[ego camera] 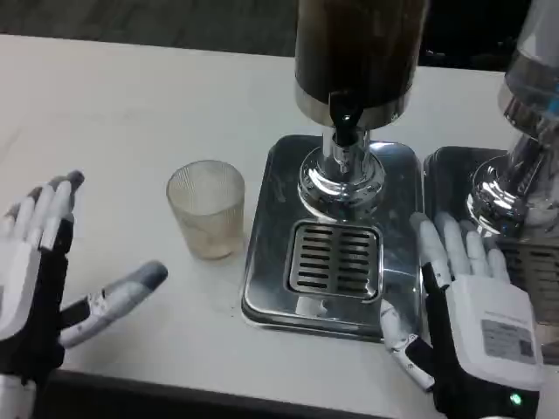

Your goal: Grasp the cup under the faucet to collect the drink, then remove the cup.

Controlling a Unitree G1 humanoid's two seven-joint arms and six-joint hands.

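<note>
On the white table (131, 105), a ribbed clear cup (206, 209) stands upright just left of the steel drip tray (271, 227), not under the faucet (343, 122); left hand (39, 271) spread wide, holding nothing; right hand (467, 305) flat, fingers apart, beside the tray's right edge

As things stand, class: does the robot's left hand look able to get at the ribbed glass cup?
Probably yes. The left hand is open, fingers spread, and only bare white table lies between it and the ribbed glass cup, which stands upright beside the drip tray.
</note>
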